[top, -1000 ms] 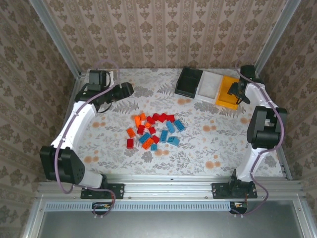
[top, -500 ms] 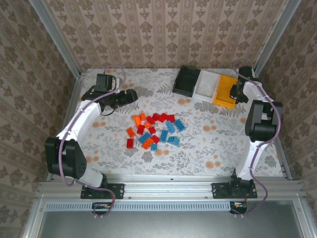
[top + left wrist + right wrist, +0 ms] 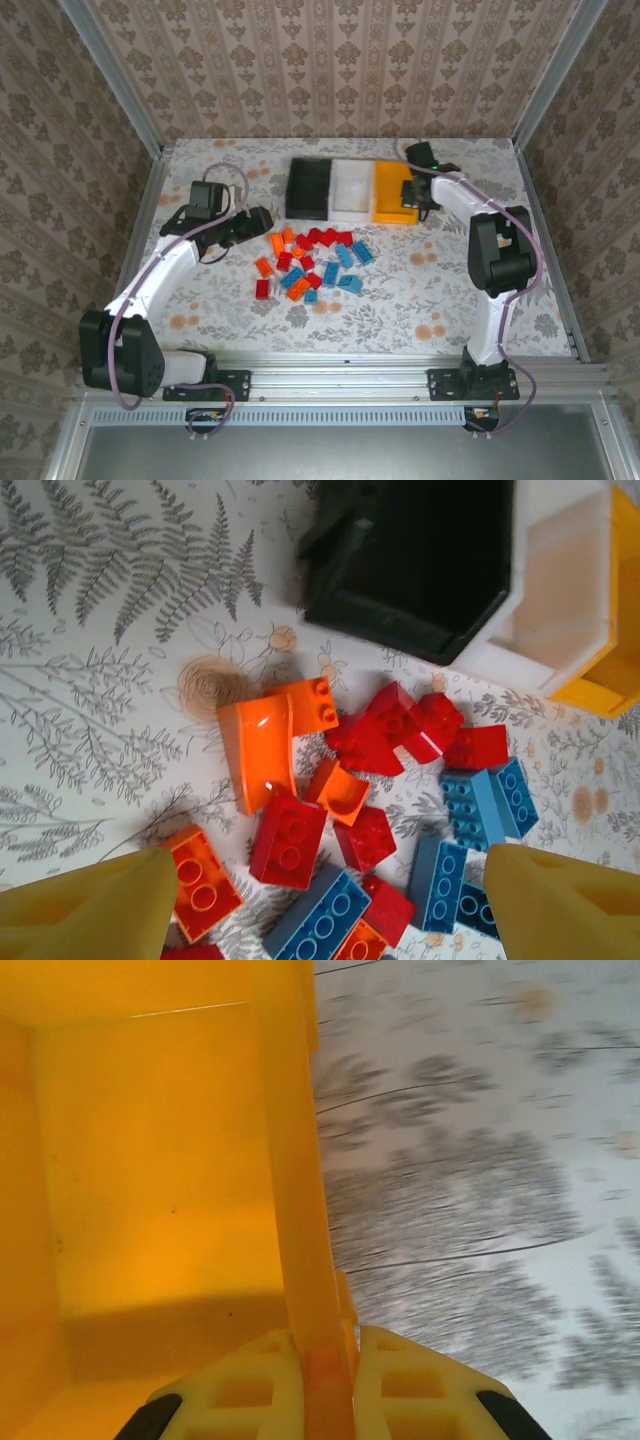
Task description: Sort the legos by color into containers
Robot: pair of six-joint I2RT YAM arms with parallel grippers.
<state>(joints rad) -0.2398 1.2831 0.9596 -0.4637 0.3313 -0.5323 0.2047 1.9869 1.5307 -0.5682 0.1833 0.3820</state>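
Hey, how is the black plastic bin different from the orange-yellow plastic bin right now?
The black rectangular plastic bin sits at the left end of the row. The orange-yellow rectangular plastic bin sits at the right end, with the white bin between them. The right end effector is shut on the orange-yellow bin's wall; nothing grips the black bin. Both are open, equal in size and look empty.

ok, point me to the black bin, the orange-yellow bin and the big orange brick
black bin point(image 3: 308, 190), top view, bare floor inside.
orange-yellow bin point(image 3: 150, 1160), right wrist view, inner wall.
big orange brick point(image 3: 262, 745), left wrist view, smooth sloped face.
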